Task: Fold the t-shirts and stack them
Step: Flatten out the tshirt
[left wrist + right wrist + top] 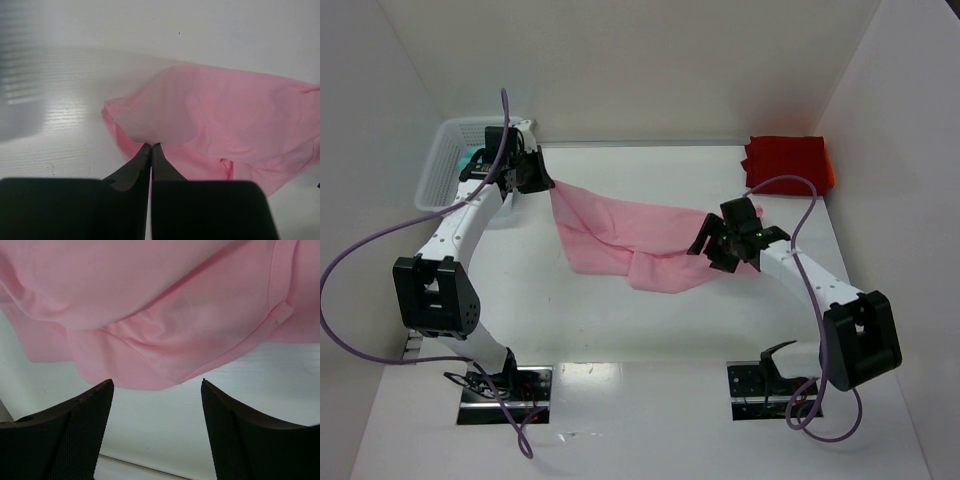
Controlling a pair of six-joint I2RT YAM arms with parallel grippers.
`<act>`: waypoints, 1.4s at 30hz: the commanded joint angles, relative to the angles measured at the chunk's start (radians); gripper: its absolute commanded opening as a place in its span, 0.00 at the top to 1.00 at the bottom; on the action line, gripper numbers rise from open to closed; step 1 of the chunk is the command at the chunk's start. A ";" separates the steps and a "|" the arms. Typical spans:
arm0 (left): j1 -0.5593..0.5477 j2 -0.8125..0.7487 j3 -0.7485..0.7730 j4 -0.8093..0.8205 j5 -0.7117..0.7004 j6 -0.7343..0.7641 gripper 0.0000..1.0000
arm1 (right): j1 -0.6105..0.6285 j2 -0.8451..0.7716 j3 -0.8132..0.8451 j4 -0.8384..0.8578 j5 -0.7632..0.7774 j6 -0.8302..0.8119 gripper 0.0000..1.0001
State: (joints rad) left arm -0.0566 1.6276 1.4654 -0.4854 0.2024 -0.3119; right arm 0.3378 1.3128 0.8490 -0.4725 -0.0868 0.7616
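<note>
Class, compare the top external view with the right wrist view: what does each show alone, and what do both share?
Only top external: the folded red t-shirt, the white mesh basket, and the left gripper shut on the pink t-shirt. Only right wrist: the shirt's stitched hem. Both: the open right gripper, the pink t-shirt and the white table.

Pink t-shirt point(620, 235): soft matt cloth; basket point(435, 172) seemingly plastic mesh.
</note>
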 commanded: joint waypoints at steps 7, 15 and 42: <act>0.003 0.011 0.039 0.039 -0.004 0.030 1.00 | 0.153 0.111 -0.044 0.012 0.061 0.071 0.25; 0.003 0.011 0.039 0.039 -0.004 0.039 1.00 | 0.162 0.147 -0.077 0.067 0.099 0.081 0.28; 0.012 0.011 0.049 0.039 -0.023 0.048 1.00 | 0.190 0.171 0.122 -0.024 0.180 0.061 1.00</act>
State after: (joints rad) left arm -0.0544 1.6344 1.4662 -0.4778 0.1867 -0.2867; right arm 0.5152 1.5772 0.8577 -0.4187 0.0486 0.8295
